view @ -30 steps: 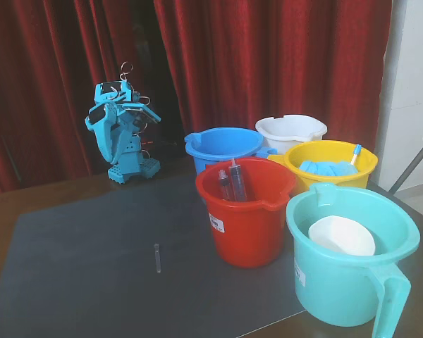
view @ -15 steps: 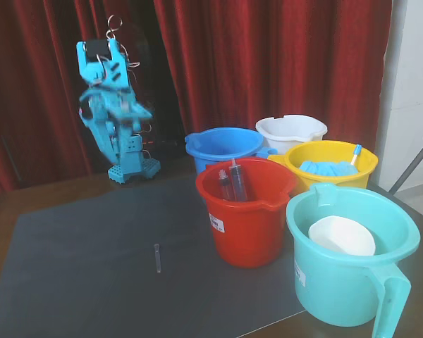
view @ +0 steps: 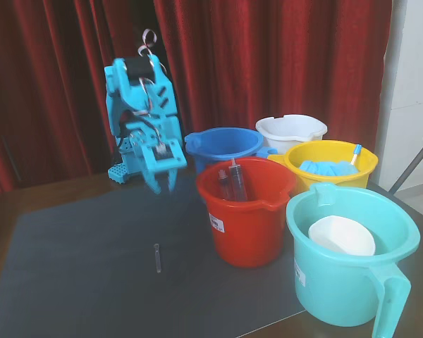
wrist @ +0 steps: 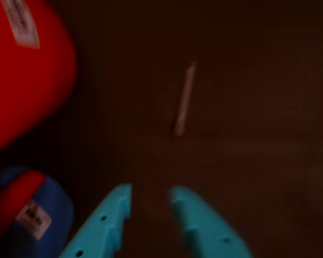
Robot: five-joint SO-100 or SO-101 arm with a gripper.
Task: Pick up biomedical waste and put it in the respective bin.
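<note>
We note the clear tube (view: 157,258) lying on a dark grey mat (view: 70,274) over the brown desk (view: 7,204), red curtains (view: 268,56) behind. The pincer (view: 163,183), slightly parted and empty, hangs at the tube's 12 o'clock, well apart.

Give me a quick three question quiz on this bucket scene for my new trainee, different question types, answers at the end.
1. True or false: the gripper is holding the small clear tube.
2. Multiple choice: the two syringes stand in which bucket? A) blue B) red C) yellow
3. Fill in: in the fixed view, the white bucket sits directly behind the ______ bucket.

Key
1. False: the tube lies alone on the dark mat, and the gripper hangs above it, slightly open.
2. B, the red bucket.
3. Yellow: the yellow bucket.
</note>
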